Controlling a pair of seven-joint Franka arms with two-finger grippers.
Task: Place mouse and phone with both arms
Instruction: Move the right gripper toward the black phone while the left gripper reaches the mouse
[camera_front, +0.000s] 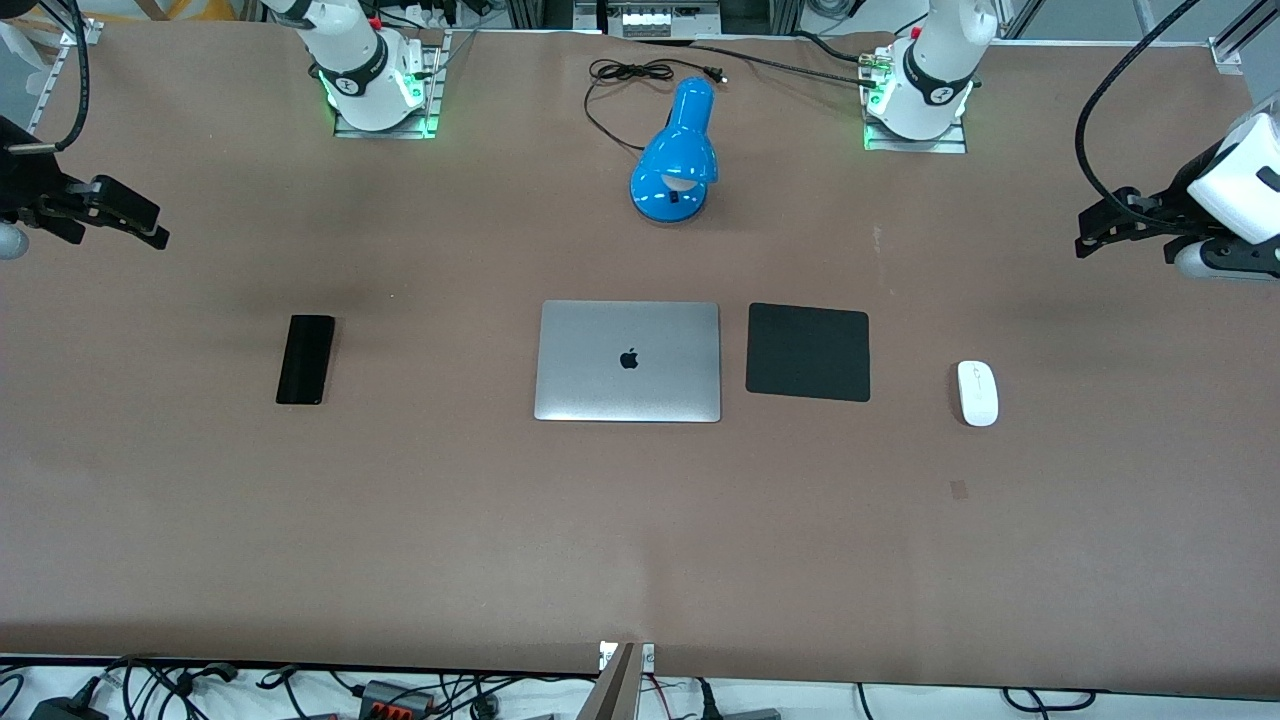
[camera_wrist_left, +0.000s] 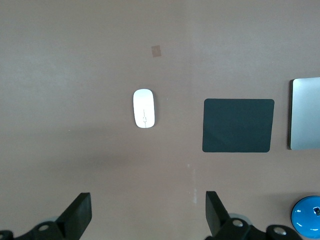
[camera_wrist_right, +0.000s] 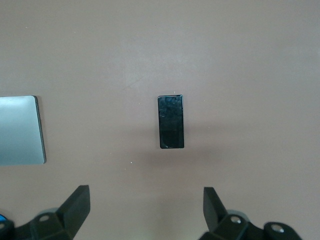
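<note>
The white mouse (camera_front: 977, 392) lies on the table toward the left arm's end, beside the black mouse pad (camera_front: 808, 352); it also shows in the left wrist view (camera_wrist_left: 144, 108). The black phone (camera_front: 305, 359) lies flat toward the right arm's end; it also shows in the right wrist view (camera_wrist_right: 171, 122). My left gripper (camera_front: 1087, 236) is open and empty, up in the air over bare table at its end (camera_wrist_left: 148, 202). My right gripper (camera_front: 155, 232) is open and empty, up over bare table at its end (camera_wrist_right: 146, 195).
A closed silver laptop (camera_front: 628, 361) lies at the table's middle, between the phone and the mouse pad. A blue desk lamp (camera_front: 677, 155) with a black cord lies farther from the front camera than the laptop, between the arm bases. A small tape mark (camera_front: 958, 488) is nearer than the mouse.
</note>
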